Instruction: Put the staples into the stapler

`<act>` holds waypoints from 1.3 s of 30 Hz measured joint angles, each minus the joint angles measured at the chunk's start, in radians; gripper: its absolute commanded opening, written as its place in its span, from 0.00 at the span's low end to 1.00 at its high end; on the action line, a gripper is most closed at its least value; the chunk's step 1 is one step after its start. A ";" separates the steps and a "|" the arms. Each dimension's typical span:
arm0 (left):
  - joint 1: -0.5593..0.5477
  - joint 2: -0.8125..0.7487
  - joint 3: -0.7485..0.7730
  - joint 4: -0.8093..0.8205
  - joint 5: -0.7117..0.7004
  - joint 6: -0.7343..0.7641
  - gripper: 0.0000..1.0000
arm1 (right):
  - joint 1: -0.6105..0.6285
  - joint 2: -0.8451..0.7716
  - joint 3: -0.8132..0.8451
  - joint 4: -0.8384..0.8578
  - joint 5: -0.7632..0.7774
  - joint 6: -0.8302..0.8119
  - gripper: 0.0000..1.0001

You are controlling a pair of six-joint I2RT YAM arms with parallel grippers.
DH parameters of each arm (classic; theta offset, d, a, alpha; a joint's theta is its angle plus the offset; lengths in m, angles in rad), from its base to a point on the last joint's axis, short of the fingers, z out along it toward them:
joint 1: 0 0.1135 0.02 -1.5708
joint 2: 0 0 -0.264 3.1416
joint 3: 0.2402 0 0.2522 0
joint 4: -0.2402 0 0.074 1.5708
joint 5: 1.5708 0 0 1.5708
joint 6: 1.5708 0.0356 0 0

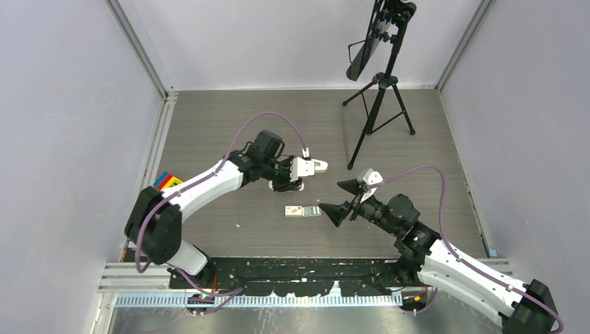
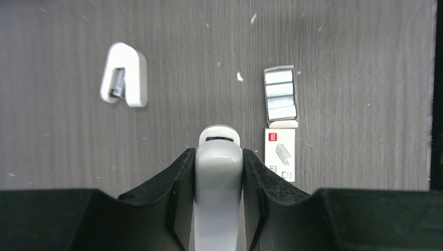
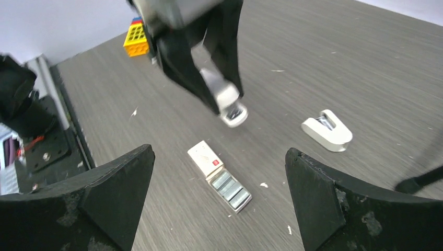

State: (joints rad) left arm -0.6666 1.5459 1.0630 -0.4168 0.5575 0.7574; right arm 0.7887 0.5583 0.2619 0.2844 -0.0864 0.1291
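The stapler (image 2: 219,172), long, slim and white, sits lengthwise between the black fingers of my left gripper (image 2: 219,154), which press on both of its sides. In the right wrist view that gripper (image 3: 219,97) holds the stapler (image 3: 228,102) nose down, close to the table. The staples (image 2: 280,93) lie as silvery strips in a grey tray pulled out of their white, red-marked box (image 2: 280,154), just right of the left gripper. My right gripper (image 3: 219,201) hangs wide open over the staples (image 3: 230,189) with nothing between its fingers. From above, the box (image 1: 296,210) lies to the left of the right gripper (image 1: 335,198).
A short, stubby white staple remover lies on the table beyond the staples (image 3: 326,130). A black tripod (image 1: 379,104) stands at the back right. Coloured toy bricks (image 1: 167,181) sit at the table's left edge. Small white flecks dot the grey wood surface.
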 measured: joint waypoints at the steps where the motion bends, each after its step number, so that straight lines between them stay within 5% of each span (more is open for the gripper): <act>1: 0.000 -0.032 0.000 0.000 0.007 -0.014 0.00 | 0.000 0.014 -0.014 0.028 -0.030 -0.011 0.99; 15: 0.000 -0.312 -0.057 -0.001 0.184 -0.211 0.00 | 0.000 0.217 -0.034 0.272 -0.251 -0.135 0.94; 39: -0.023 -0.345 -0.079 0.003 0.285 -0.280 0.00 | 0.000 0.555 0.100 0.502 -0.460 -0.153 0.56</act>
State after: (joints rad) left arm -0.6899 1.2011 0.9844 -0.4141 0.8425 0.4778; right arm 0.7887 1.1130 0.3622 0.7860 -0.5468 -0.0235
